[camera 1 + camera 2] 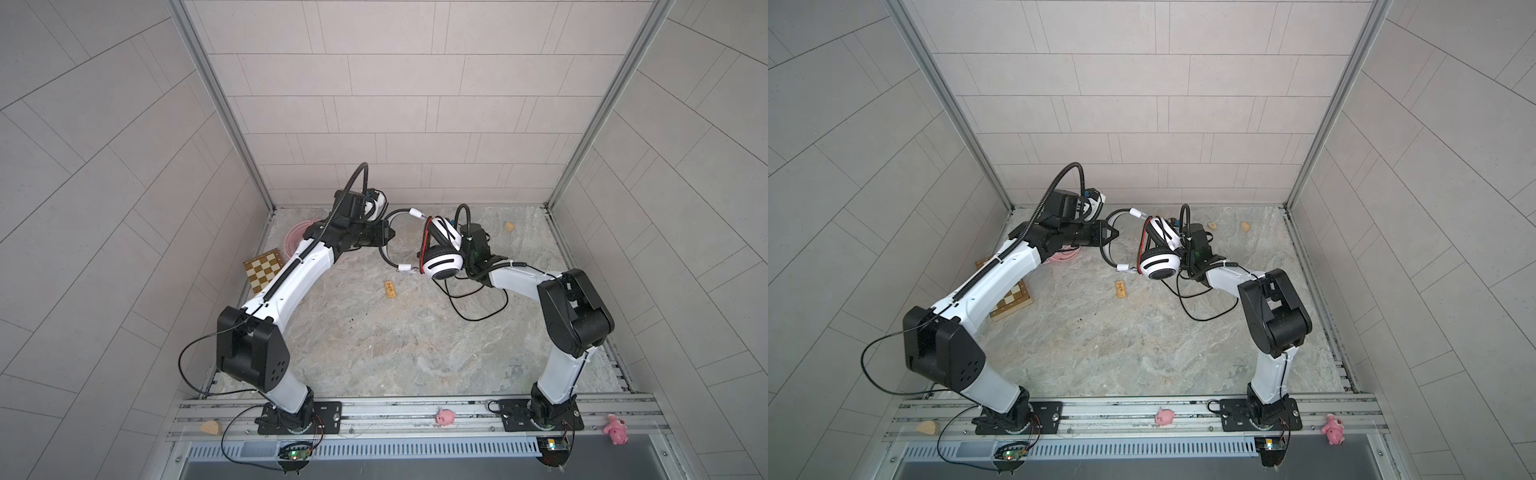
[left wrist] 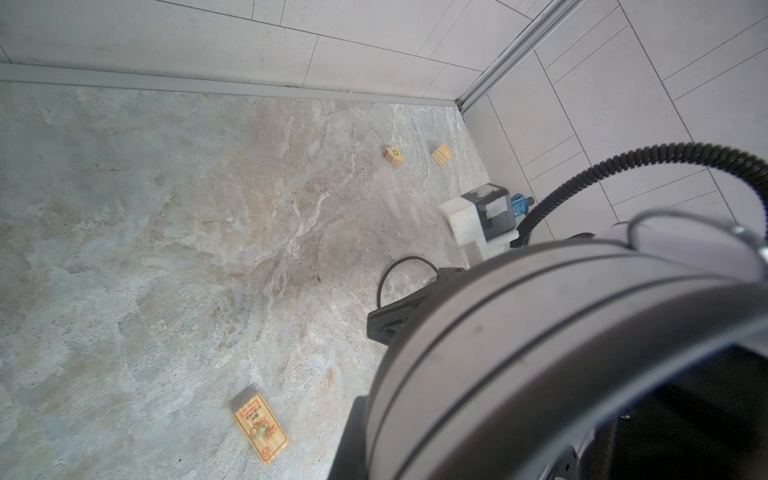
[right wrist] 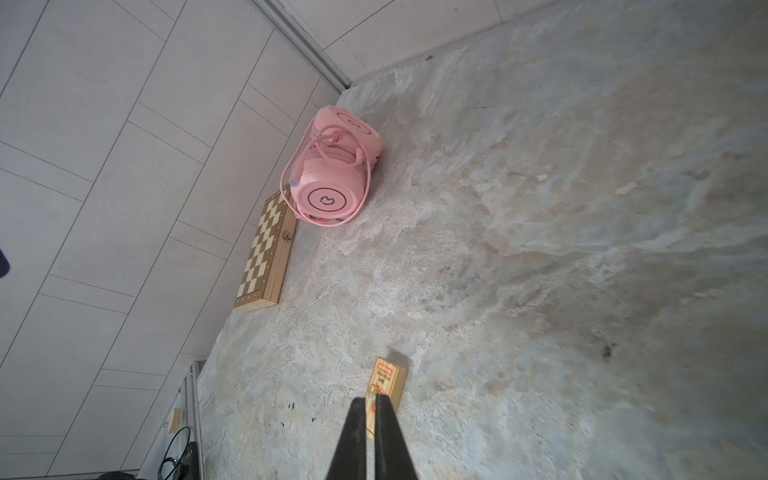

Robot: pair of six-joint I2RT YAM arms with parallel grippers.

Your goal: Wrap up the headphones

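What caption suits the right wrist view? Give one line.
Pink headset, cable looped around it, beside a chessboard; shut jaws near a yellow box.

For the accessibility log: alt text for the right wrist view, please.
Pink headphones, pink cable looped around them, lie on the stone-patterned table by the wall, beside a chessboard box. In the foreground the right gripper, jaws shut and empty, points toward a small wooden block.

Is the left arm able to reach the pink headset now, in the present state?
Probably not at once. The left gripper is shut on the white-and-black headset. The pink headset lies close, under that arm, beside the chessboard box, so the gripper would have to let go and draw back first.
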